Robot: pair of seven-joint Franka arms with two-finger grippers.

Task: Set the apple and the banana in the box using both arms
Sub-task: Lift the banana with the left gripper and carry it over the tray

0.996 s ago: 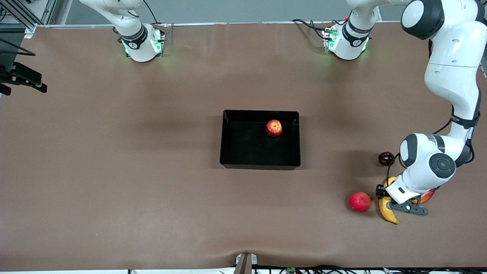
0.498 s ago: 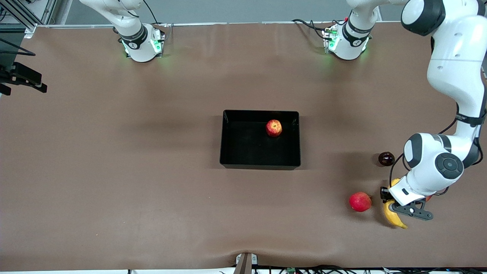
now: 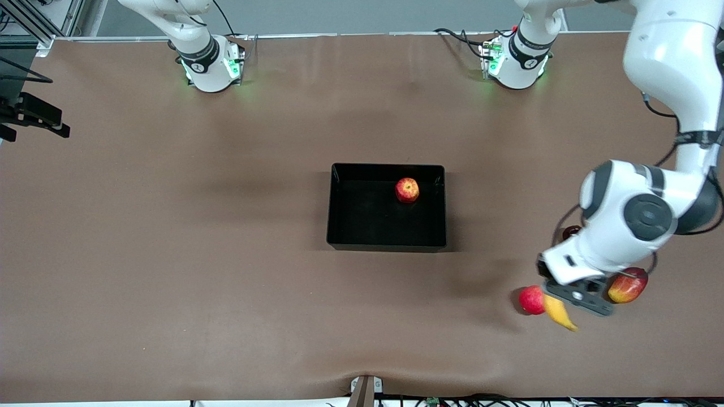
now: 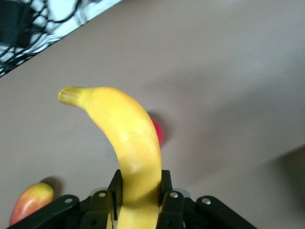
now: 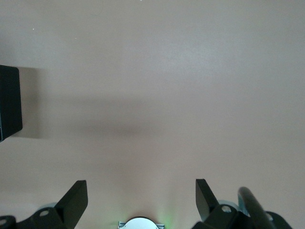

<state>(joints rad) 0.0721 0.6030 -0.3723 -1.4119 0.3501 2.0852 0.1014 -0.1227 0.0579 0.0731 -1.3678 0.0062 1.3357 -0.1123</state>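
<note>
The right tool [image 5: 138,202] is held spread open above bare tabletop [image 3: 169,226], the apple [image 3: 407,190] is seen inside the box [image 3: 339,209], and the banana [image 3: 559,312] is clamped by the left tool [image 3: 568,302] over the tabletop at the left arm's end.

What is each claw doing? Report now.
Left claw: shut on the banana, lifted off the table.
Right claw: open, empty, waiting.

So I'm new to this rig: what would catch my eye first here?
The left gripper holds the curved yellow banana in the air over the round pinkish-red fruit. The streaked red apple already sits in the black open-top box at mid-table.
</note>
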